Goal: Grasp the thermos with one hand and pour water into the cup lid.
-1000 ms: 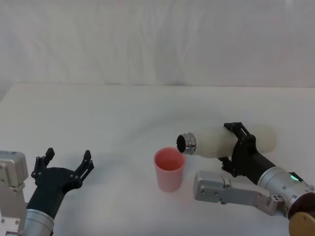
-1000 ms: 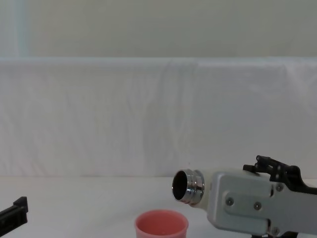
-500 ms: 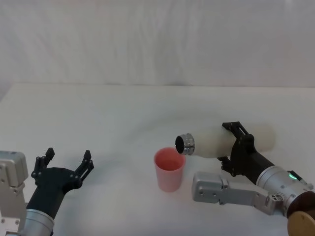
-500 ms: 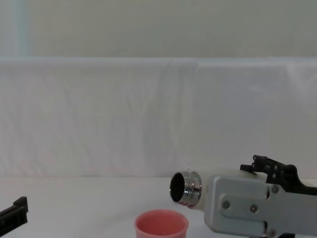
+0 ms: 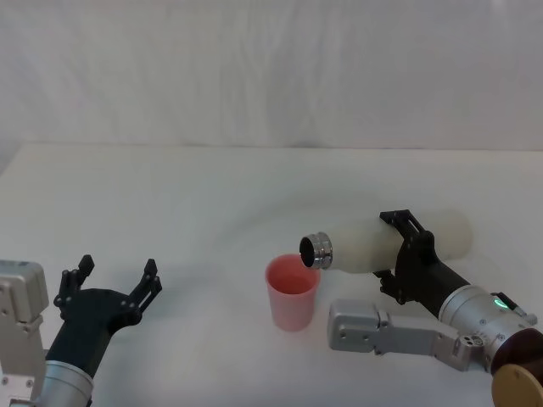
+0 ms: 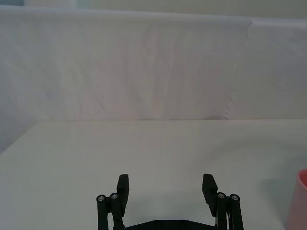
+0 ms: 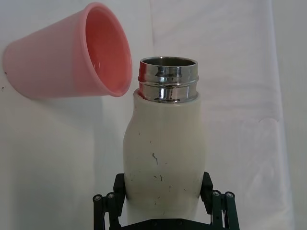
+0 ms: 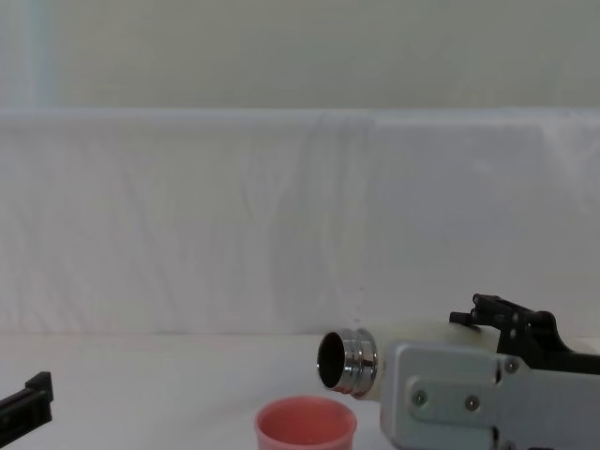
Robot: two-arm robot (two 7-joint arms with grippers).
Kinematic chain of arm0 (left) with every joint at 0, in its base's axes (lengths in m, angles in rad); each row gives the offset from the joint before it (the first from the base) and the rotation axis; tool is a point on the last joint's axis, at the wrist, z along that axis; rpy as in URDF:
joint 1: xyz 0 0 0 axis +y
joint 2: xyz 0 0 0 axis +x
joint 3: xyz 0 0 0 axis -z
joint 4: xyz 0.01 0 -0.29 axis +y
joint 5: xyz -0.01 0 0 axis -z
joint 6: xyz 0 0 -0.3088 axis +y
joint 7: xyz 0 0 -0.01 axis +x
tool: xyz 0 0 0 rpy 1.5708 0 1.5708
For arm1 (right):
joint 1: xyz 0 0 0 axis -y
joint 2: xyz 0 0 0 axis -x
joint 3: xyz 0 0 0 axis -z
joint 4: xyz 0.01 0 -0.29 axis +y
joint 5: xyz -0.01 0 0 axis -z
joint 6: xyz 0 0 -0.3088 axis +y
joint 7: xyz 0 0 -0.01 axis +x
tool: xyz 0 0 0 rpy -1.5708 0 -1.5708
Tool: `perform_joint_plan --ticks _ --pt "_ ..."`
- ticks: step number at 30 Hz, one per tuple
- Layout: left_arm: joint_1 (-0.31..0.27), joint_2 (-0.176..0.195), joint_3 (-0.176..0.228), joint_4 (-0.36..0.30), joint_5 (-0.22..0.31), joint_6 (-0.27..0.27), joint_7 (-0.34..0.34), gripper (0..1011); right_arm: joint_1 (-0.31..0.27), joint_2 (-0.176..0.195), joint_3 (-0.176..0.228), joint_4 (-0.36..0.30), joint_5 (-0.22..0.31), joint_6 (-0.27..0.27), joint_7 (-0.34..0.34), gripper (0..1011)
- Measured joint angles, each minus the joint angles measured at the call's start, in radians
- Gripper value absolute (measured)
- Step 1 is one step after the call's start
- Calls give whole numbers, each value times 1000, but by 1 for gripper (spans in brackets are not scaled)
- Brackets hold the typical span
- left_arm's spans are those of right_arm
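The cream-white thermos lies nearly horizontal in the air, its steel neck pointing left just above the rim of the salmon-pink cup lid. My right gripper is shut on the thermos body. In the right wrist view the thermos runs out from between the fingers, with the cup lid beside its open mouth. From the chest view the thermos neck hangs over the cup lid. My left gripper rests open at the near left, holding nothing, also open in its wrist view.
The white table stretches back to a white cloth backdrop. My right forearm lies low across the near right, close to the cup lid.
The thermos has shifted slightly left and its neck has dipped lower toward the cup lid. The left arm has not moved.
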State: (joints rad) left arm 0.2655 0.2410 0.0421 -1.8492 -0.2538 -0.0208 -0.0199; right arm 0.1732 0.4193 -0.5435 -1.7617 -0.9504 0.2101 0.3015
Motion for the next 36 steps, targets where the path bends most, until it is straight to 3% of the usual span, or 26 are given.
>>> perform_joint_plan --ticks 36 --pt "0 0 0 0 0 0 0 1001 17 12 -30 -3 -66 17 14 955"
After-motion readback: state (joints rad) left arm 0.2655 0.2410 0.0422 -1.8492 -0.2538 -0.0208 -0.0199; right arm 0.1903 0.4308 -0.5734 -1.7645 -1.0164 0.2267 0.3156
